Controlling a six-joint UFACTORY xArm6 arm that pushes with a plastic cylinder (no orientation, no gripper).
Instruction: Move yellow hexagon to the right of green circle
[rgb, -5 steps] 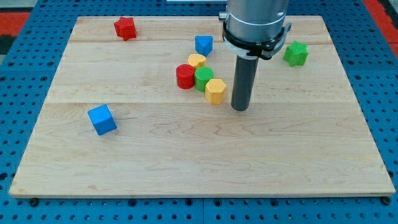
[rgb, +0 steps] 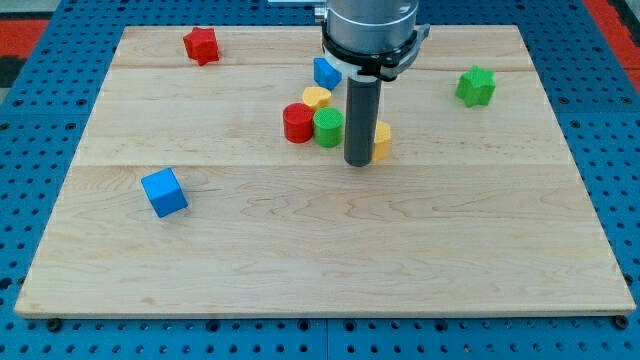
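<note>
The yellow hexagon (rgb: 382, 141) lies just right of my rod, which hides its left part. The green circle (rgb: 327, 127) sits just left of the rod, touching a red circle (rgb: 298, 122) on its left. My tip (rgb: 358, 164) rests on the board between the green circle and the yellow hexagon, slightly toward the view's bottom and close against the hexagon. A second yellow block (rgb: 316, 97) sits just above the green and red circles.
A blue block (rgb: 325, 72) sits above the cluster, partly behind the arm. A red star (rgb: 201, 45) is at the top left, a green block (rgb: 476, 86) at the upper right and a blue cube (rgb: 164, 192) at the lower left of the wooden board (rgb: 320, 260).
My tip has moved left, from right of the yellow hexagon to between it and the green circle. The yellow hexagon now lies farther right and slightly higher.
</note>
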